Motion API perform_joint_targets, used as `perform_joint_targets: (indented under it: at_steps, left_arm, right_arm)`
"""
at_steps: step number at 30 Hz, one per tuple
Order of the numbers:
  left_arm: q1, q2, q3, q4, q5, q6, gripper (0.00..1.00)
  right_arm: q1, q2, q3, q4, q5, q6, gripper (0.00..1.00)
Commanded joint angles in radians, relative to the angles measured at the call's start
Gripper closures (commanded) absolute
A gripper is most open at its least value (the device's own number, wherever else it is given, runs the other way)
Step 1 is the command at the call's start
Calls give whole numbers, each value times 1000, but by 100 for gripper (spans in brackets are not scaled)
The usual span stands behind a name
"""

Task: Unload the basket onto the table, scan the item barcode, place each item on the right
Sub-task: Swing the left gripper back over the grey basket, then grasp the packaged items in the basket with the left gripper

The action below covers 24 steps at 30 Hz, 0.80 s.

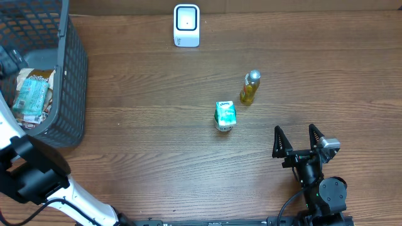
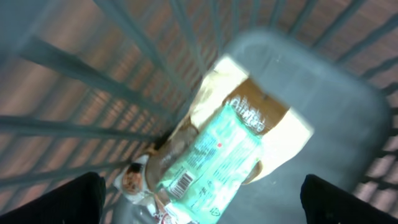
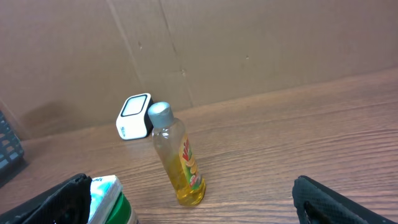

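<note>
The wooden desk (image 1: 157, 163) is carrying four things. A white scanner (image 1: 186, 25) is standing at the far edge, near its middle. A dark mesh basket (image 1: 74, 81) is sitting at the left edge. A yellow bottle (image 1: 250, 88) is standing upright right of centre. A green-and-white pack (image 1: 225, 115) is sitting near the bottle, on its near-left side.

The left tool (image 2: 202, 205) points down, jaws spread wide; the right tool (image 1: 294, 135) is held level above the desk, equally wide, empty.
</note>
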Motion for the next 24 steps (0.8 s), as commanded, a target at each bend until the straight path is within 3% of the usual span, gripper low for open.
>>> perform_joint_targets:
  at_steps: [1, 8, 24]
  left_arm:
    - [30, 7, -161, 94, 83, 186, 0]
    - [52, 7, -286, 187, 189, 357, 0]
    - [56, 55, -335, 269, 122, 388, 0]
  right_arm:
    - [5, -10, -11, 4, -2, -5, 0]
    - [5, -10, -11, 4, -2, -5, 0]
    - [5, -10, -11, 4, -2, -5, 0]
